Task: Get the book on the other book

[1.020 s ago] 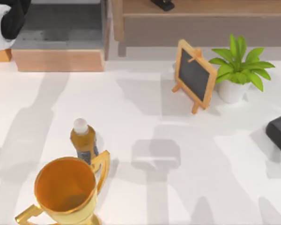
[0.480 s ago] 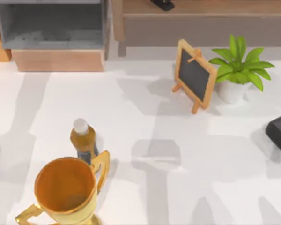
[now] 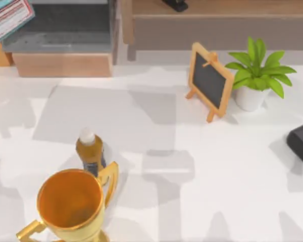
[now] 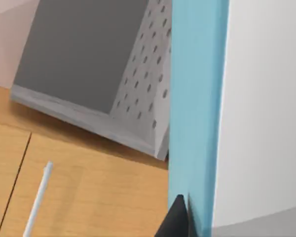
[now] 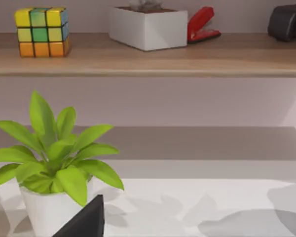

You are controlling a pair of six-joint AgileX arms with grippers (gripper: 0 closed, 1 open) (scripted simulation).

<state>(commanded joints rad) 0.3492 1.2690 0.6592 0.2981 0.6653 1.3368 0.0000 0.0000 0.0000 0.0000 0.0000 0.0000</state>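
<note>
Start at the top view's far left: the book (image 3: 7, 17) hangs at the upper-left corner, tilted. Its white page edges and red band run diagonally, from lower left up to upper right, over the left end of the grey open box (image 3: 60, 30).

Your left gripper (image 4: 185, 224) is closed on the book. The left wrist view shows one dark finger (image 4: 176, 222) pressed flat against the blue cover (the opposite finger is hidden behind the pages). So the book lies straight out ahead of the pincer, with its long axis running away from the wrist, over the grey perforated wall and the wooden top beneath.

The left arm is the one placed to do the job. Where the other book lies I cannot tell from here, so judge your lowering direction only once it comes into sight.

Moving right, the bottle (image 3: 90, 151) stands just behind the gold trophy (image 3: 73, 204), both well clear of the book. Further right stand the small chalkboard (image 3: 209, 80) and the potted plant (image 3: 257, 73).

Your right gripper (image 5: 86, 222) sits idle, out of the top view, well short of the plant. Whether it is open or closed I cannot tell.
</note>
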